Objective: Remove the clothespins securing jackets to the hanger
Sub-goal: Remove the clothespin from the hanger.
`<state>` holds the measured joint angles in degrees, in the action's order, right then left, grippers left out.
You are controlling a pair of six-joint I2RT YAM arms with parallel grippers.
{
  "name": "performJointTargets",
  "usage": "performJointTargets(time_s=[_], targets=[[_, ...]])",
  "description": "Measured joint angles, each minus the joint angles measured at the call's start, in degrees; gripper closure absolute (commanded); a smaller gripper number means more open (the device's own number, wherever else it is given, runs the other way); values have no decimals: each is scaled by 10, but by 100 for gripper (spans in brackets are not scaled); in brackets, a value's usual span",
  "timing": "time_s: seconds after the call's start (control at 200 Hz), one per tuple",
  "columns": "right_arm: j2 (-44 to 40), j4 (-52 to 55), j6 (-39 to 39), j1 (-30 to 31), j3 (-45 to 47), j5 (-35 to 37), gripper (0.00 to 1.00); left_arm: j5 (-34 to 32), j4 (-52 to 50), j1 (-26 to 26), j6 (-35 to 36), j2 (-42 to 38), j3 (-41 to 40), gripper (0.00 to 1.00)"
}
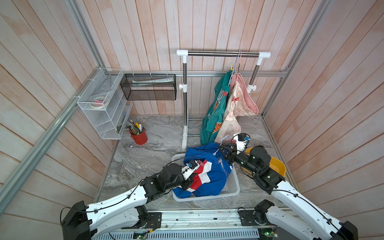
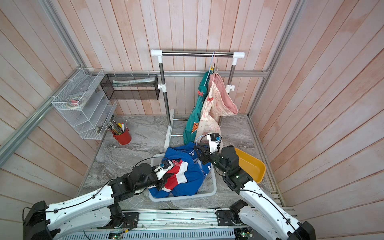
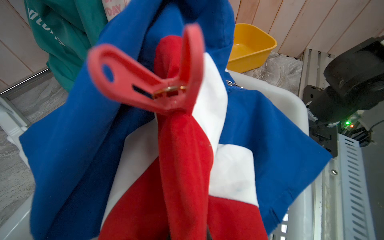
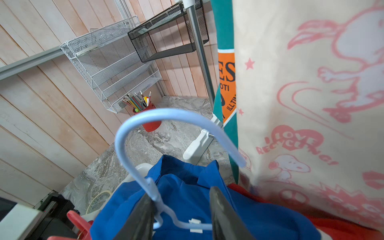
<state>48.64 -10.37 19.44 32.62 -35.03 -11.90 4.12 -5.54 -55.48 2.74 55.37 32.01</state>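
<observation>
Nearest the camera, along the near edge: a grey metal rail [image 1: 197,220] carrying the bases of both black-and-white arms

Far left on the wall, a white wire-mesh shelf [image 1: 104,108]. Just below it on the grey marbled tabletop [image 1: 149,158], a red cup of pencils [image 1: 139,137]. Right of the shelf, a black mesh wall basket [image 1: 149,87].

Next, reaching in from the near left, the left gripper [image 1: 190,180], jaws together and pinched on a red fold of the blue jacket with red and white panels [image 1: 209,176]. Heaped in and over a white slotted plastic laundry basket [image 1: 232,187] at the middle of the table, that same garment. Clipped to the red fold just beyond the pinch, one coral-red plastic clothespin [image 3: 145,83], handles splayed toward the left wrist camera.

Behind the basket, a steel garment rack with white plastic joints [image 1: 223,54]. Hung at its right end, a teal jacket with an orange patch [image 1: 216,112] and, touching it on the right, a cream jacket with pink print and pink lining [image 1: 232,116]. On the teal one, high up, a second clothespin [image 1: 224,93]; on the cream one, a third clothespin [image 1: 234,99].

At the far right corner of the basket, the right gripper [image 4: 181,193], jaws apart, straddling the neck of a pale blue wire hanger [image 4: 124,133] lying on the blue collar. Neck touching one of the black fingers [image 4: 141,218], hook standing free in the air.

Farthest right, partly hidden under the right arm, a yellow plastic tub [image 1: 278,166]
</observation>
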Motion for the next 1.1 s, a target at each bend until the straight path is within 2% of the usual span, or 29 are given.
performJointTargets(time_s=[0.54,0.665,0.75,0.82,1.015,1.1], targets=[[14,-18,-2,9,-7,-16,94,1,8,0,0,7,0,100],[14,-18,-5,10,-7,-16,100,1,3,0,3,7,1,77],[14,-19,-4,10,-7,-16,100,1,-9,0,2,6,1,52],[14,-20,-4,10,-7,-15,100,1,-21,0,3,-2,2,37],[11,-20,-4,10,-7,-12,100,0,-54,4,2,-55,17,14],[8,-20,-4,10,-7,-10,100,2,-62,18,2,-80,36,10]])
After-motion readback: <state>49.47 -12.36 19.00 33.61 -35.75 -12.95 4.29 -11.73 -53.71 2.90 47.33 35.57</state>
